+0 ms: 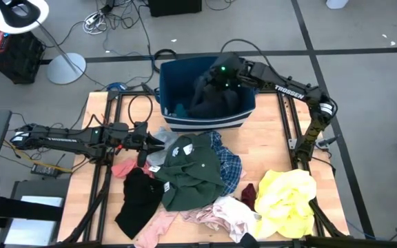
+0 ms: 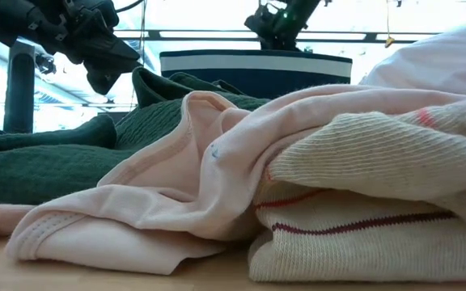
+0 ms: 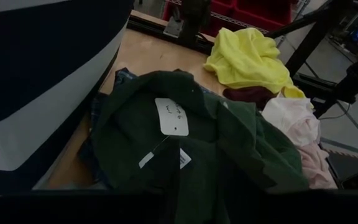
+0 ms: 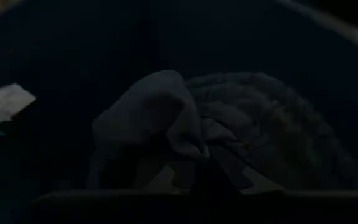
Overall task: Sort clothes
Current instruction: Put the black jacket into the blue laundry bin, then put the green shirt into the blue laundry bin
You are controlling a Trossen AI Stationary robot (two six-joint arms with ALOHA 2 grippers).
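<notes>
The clothes lie in a pile on the wooden table: a dark green garment [image 1: 193, 172] with a white tag [image 3: 171, 116], a black one [image 1: 140, 200], a yellow one [image 1: 288, 198], pale pink ones [image 1: 226, 213], a salmon one [image 1: 125, 167], blue plaid [image 1: 231, 164] and maroon [image 1: 249, 195]. My left gripper [image 1: 154, 143] is open above the pile's left edge, clear of the green garment [image 2: 47, 162]. My right gripper [image 1: 217, 74] is over the navy bin [image 1: 185, 120], just letting go of a dark garment [image 4: 216, 124] that hangs into it.
The navy bin with white stripes stands at the table's far edge, and a bit of teal cloth [image 1: 180, 109] lies in its left part. Black frame rails [image 1: 291, 131] run along the table's sides. Bare wood [image 1: 92, 200] shows left of the pile.
</notes>
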